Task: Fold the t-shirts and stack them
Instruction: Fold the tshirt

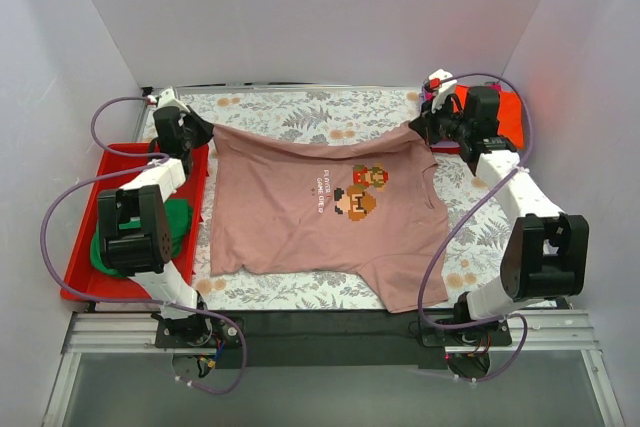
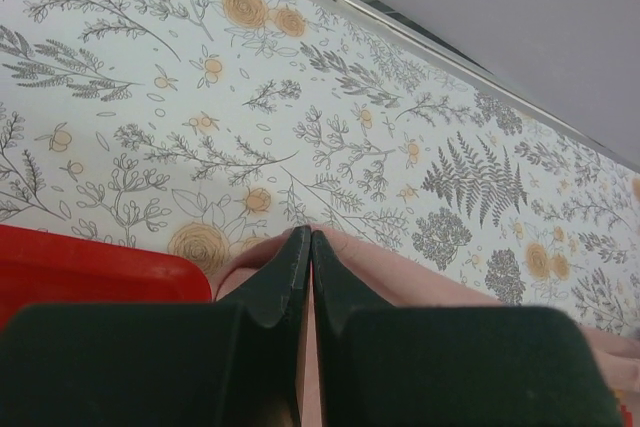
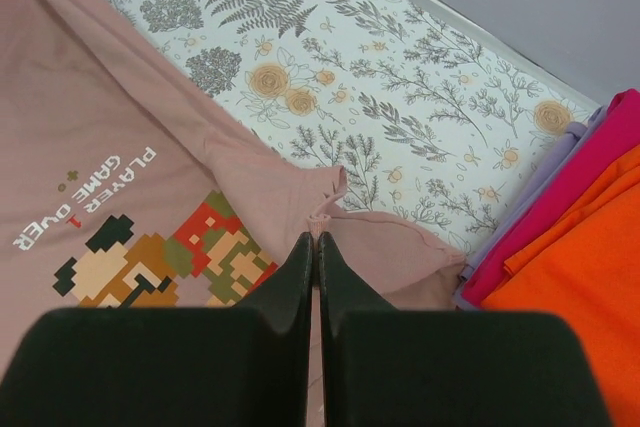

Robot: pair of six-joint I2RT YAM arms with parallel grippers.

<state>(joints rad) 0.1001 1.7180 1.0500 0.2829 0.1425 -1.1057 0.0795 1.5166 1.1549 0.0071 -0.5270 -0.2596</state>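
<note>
**Grippers clamped on the far edge of the dusty-pink t-shirt**

Left gripper [image 1: 196, 133] [image 2: 310, 237]: my two dark fingers are pressed together with a fold of pink cloth pinched between their tips, at the far left corner of the dusty-pink t-shirt [image 1: 300, 217] [image 2: 420, 285] [image 3: 120, 117]. Right gripper [image 1: 424, 128] [image 3: 317, 239]: my fingers are likewise closed on the garment, gripping a puckered seam at its far right corner.

Between the two grips, the shirt's far edge hangs in a shallow curve, raised at both ends, with creases fanning out from each pinch point. The rest of the shirt lies spread on the floral table covering [image 1: 300, 105] [image 2: 200, 97] [image 3: 400, 97], print side up. The pixel-character print [image 1: 361, 190] [image 3: 165, 257] and its white text [image 1: 322, 188] [image 3: 85, 197] sit right of the shirt's centre. The near right corner reaches towards the table's near edge.

A green t-shirt [image 1: 180, 219] lies bunched in the red tray [image 1: 95, 197] [image 2: 90, 262] on the left, partly behind my left arm. A folded orange t-shirt [image 1: 510, 112] [image 3: 590, 287] rests on a folded magenta t-shirt [image 3: 560, 202] at the far right corner, just beside my right gripper.
</note>
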